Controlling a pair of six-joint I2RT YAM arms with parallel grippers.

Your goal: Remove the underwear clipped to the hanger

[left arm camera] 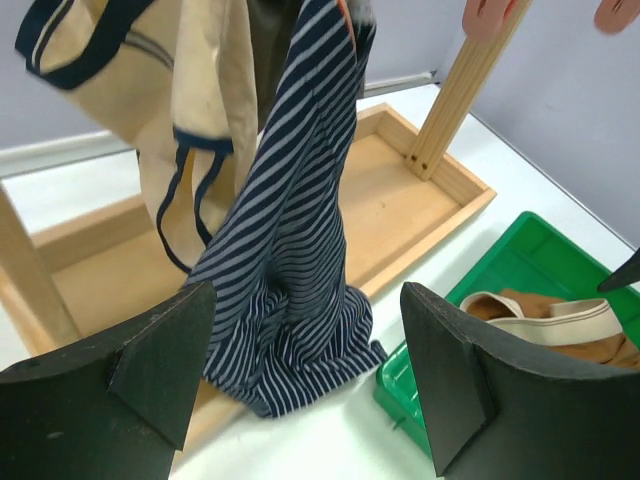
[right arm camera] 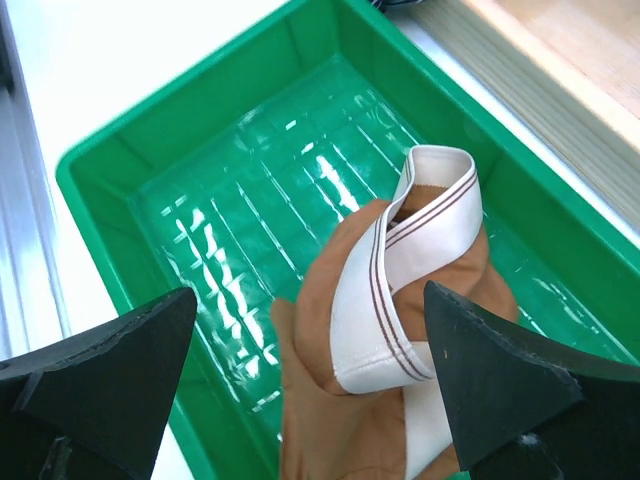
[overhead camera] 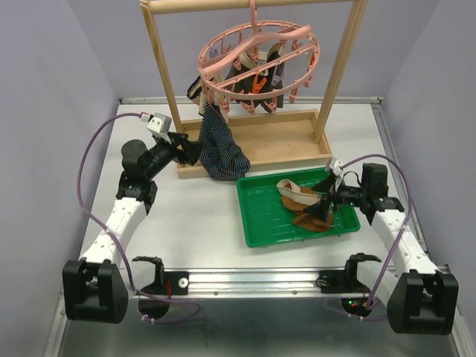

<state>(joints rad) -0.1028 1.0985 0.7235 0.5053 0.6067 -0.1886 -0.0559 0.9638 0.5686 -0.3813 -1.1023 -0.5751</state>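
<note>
Left arm reaches forward from its base, elbow raised, wrist turned toward the tall wooden frame (overhead camera: 162, 74); left claw (overhead camera: 195, 151) stands wide, one finger either side of the navy-blue striped cloth underwear (left arm camera: 290, 250), gripping nothing. That piece hangs from the round pink plastic hanger (overhead camera: 256, 31), its lower end crumpled on the frame's base; a beige cloth piece with navy trim (left arm camera: 200, 90) hangs just beside it. Right arm bends inward over the white surface (overhead camera: 193, 216); right claw (right arm camera: 310, 370) stands wide and empty above the brown underwear with beige waistband (right arm camera: 400, 300), which lies in the green plastic tray (overhead camera: 268, 216). The clips holding both hanging pieces are cut off at the wrist view's top edge; the dark pieces (overhead camera: 264, 71) under the ring are too shadowed to make out.
</note>
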